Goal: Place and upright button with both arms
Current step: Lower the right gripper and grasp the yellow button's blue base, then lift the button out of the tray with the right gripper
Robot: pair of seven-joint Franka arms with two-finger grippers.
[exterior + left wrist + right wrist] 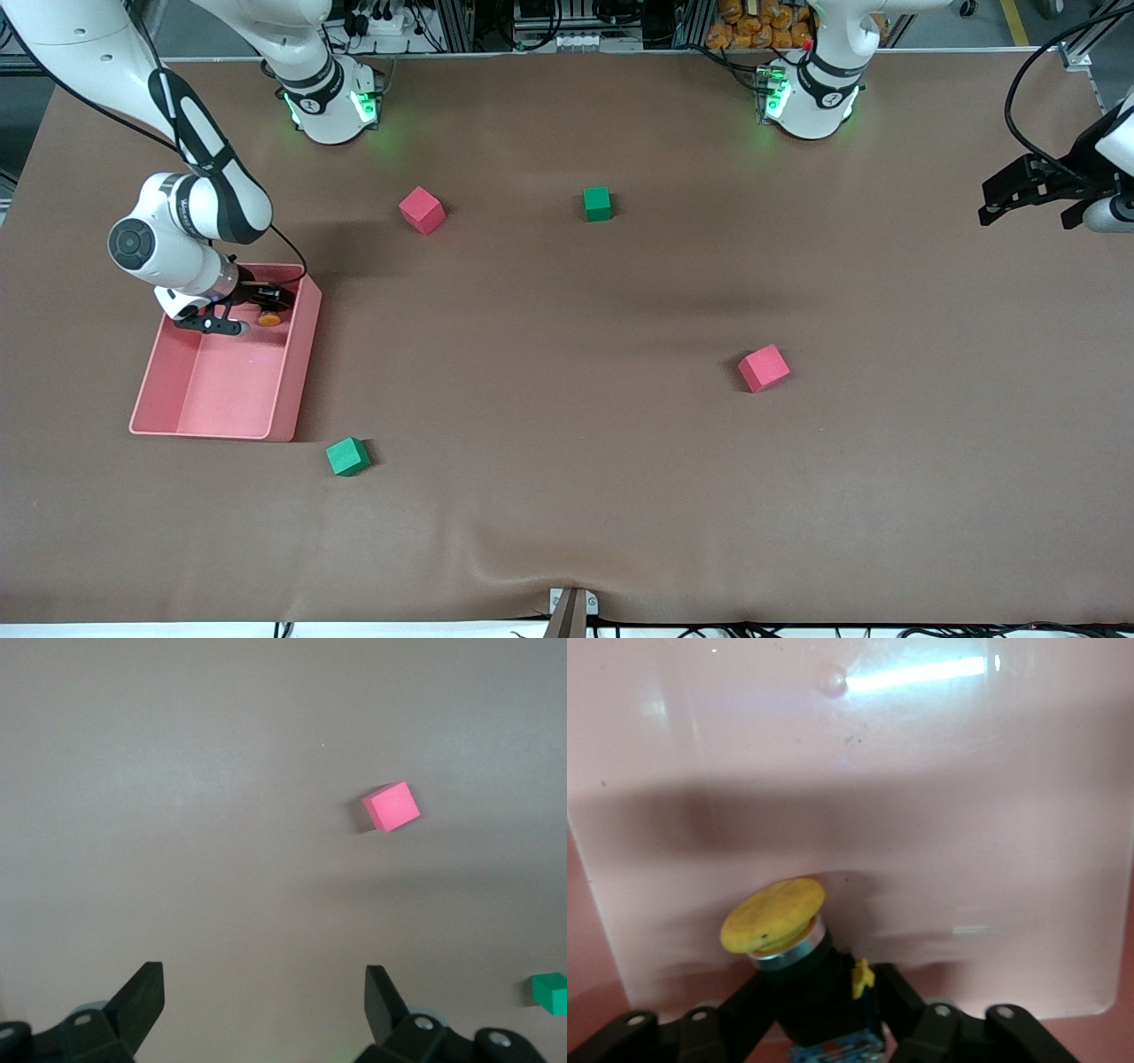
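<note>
Button (780,943) with a round orange-yellow cap, silver collar and black body (a small yellow tab on its side) sits between the closing fingers of the right gripper (257,306), inside the pink tray (226,385) at the right arm's end of the table. Nothing else shows in the tray. Two red cubes (422,209) (764,368) and two green cubes (597,203) (347,456) lie scattered on the brown table (567,496). The left gripper (266,1010) waits wide open above the left arm's end.
</note>
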